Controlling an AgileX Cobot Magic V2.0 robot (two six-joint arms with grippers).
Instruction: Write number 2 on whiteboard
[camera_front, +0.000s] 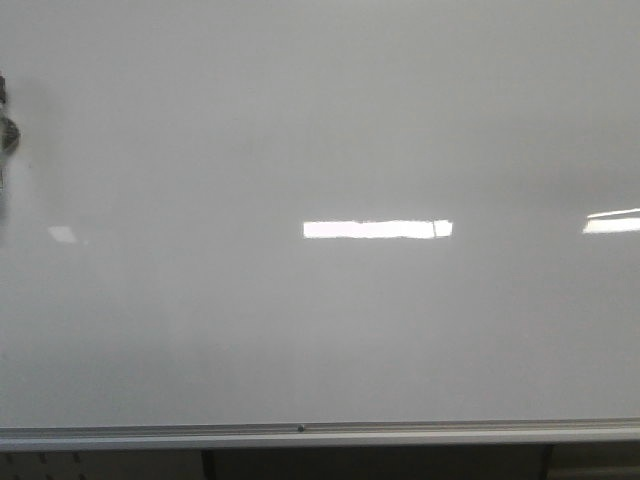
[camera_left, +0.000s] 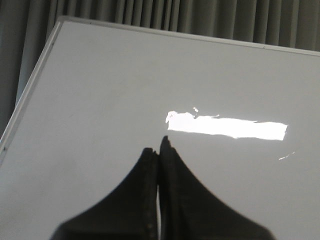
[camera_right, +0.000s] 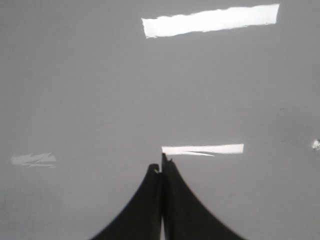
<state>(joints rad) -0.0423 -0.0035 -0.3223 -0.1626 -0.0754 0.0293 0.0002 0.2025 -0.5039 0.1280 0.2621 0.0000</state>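
Note:
The whiteboard (camera_front: 320, 120) is glossy white-grey and fills the front view, with a thin silver rim (camera_front: 300, 432) along its bottom. No black number 2 shows on it in any view; only bright rectangular light reflections do. My left gripper (camera_left: 159, 148) is shut, with its dark fingers pressed together and nothing visible between them, pointing at the whiteboard (camera_left: 125, 90). My right gripper (camera_right: 161, 168) is also shut with nothing visible in it, pointing at the whiteboard (camera_right: 100, 90). Neither gripper is clearly seen in the front view.
A dark blurred object (camera_front: 6, 130) shows at the left edge of the front view. Grey curtains (camera_left: 150, 12) hang behind the board's upper edge and left frame (camera_left: 30, 95). Dark supports (camera_front: 207, 464) stand below the rim.

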